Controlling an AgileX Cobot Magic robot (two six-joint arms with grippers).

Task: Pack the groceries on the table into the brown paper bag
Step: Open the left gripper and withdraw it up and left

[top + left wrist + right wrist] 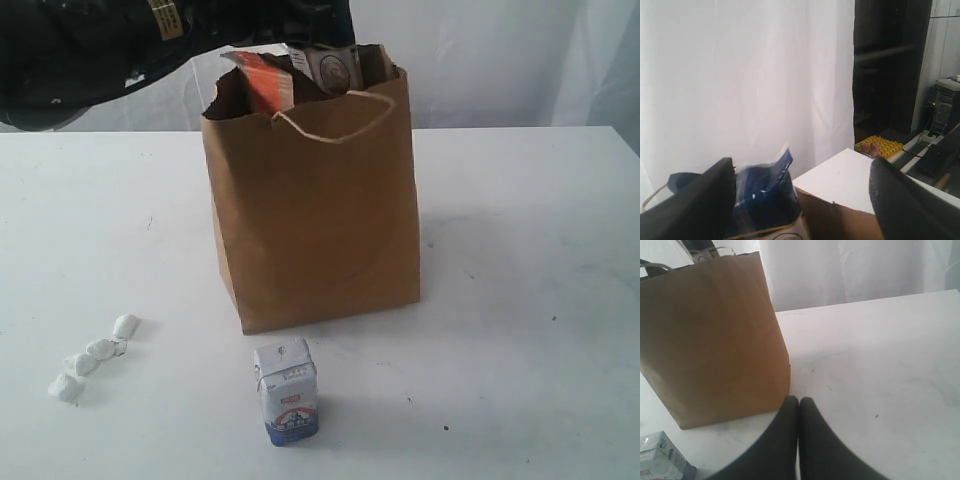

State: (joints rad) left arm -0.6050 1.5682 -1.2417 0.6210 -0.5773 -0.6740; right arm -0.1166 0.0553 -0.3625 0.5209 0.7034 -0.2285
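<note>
The brown paper bag [315, 210] stands mid-table. An orange-labelled pouch [262, 82] and a pale box with a round emblem show above its ragged rim. In front of it stand the small white-blue carton [287, 392] and, to the left, the white wrapped sweets [95, 352]. My left gripper [802, 165] hangs open over the bag's mouth, holding nothing, with a blue-and-clear plastic packet [767, 192] beside one finger. My right gripper [799, 401] is shut and empty, well above the table by the bag's [710, 340] corner. The gold-lidded jar and juice bottle are hidden.
The left arm [120, 50] is a dark mass across the upper left of the exterior view. Bare white table [530, 300] spreads to the bag's right. A carton corner [660, 460] shows in the right wrist view. A white curtain hangs behind.
</note>
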